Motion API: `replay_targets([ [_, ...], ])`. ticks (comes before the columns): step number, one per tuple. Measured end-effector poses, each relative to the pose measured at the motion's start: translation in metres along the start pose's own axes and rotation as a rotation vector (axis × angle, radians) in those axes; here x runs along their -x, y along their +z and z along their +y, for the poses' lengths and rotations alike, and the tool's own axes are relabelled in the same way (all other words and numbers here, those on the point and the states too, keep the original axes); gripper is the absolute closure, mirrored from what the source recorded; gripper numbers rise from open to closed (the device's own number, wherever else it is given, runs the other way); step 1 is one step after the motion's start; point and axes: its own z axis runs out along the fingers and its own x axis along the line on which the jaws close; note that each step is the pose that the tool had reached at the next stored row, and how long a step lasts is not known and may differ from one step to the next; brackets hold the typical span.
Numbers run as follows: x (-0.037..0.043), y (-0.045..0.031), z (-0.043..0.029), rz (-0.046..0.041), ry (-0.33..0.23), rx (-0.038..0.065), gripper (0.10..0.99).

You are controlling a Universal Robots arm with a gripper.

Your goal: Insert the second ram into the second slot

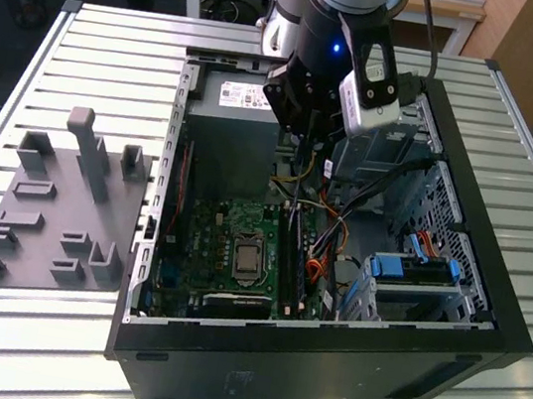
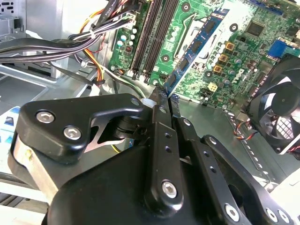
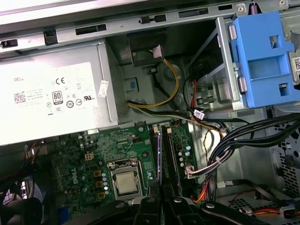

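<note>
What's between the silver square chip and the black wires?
In the first wrist view, the dark memory slots lie between the silver chip and the black wires, with the blue second ram seen edge-on over them.

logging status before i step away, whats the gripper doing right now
Gripper: shut, holding the second ram edge-on.

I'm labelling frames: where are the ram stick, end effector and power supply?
second ram (image 2: 197, 46), second wrist view, on its blue chip-bearing face.
end effector (image 2: 165, 96), second wrist view, between its fingertips.
power supply (image 3: 51, 101), first wrist view, on its white label.
</note>
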Motion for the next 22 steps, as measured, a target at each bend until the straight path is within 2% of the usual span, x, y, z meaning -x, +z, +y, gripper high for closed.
replay_targets([
  [2, -0.0001, 0.0027, -0.0001, 0.0000, -0.002, 0.000, 0.949],
  [6, -0.0001, 0.0034, -0.0001, 0.0000, -0.002, 0.000, 0.949],
  [8, -0.0001, 0.0067, -0.0003, 0.0001, -0.003, 0.000, 0.949],
  [22, -0.0001, 0.0098, -0.0007, 0.0001, -0.003, 0.000, 0.949],
])
